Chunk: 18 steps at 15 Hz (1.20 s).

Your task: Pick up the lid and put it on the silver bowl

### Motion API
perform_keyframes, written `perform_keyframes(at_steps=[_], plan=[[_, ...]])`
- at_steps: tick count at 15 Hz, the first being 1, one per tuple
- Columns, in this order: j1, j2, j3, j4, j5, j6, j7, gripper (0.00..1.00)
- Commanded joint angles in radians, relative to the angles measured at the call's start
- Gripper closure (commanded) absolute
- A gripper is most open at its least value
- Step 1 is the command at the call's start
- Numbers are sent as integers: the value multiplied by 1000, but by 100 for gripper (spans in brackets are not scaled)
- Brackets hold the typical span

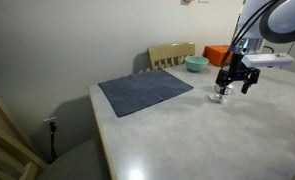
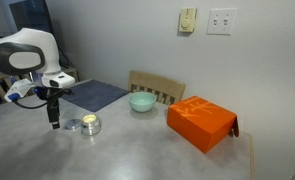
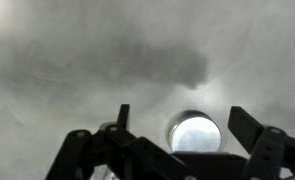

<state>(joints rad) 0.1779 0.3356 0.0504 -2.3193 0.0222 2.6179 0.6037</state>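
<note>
Lid [image 2: 73,125] lies just beside the gripper [image 2: 55,123], whose jaws are spread.

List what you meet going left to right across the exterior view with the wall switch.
In order: gripper → silver bowl → teal bowl → orange box.
</note>
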Motion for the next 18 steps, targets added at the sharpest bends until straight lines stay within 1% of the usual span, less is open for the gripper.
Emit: perform_keyframes(at_steps=[1, 4, 8, 11, 15, 18], plan=[[35, 77, -38, 76, -24, -31, 10, 0], [34, 120, -46, 117, -6, -5, -20, 0], [17, 178, -36, 178, 36, 17, -43, 0], [17, 227, -38, 226, 64, -5, -34, 0], [25, 292, -49, 285, 76, -26, -30, 0], [25, 305, -46, 310, 86, -32, -32, 0]])
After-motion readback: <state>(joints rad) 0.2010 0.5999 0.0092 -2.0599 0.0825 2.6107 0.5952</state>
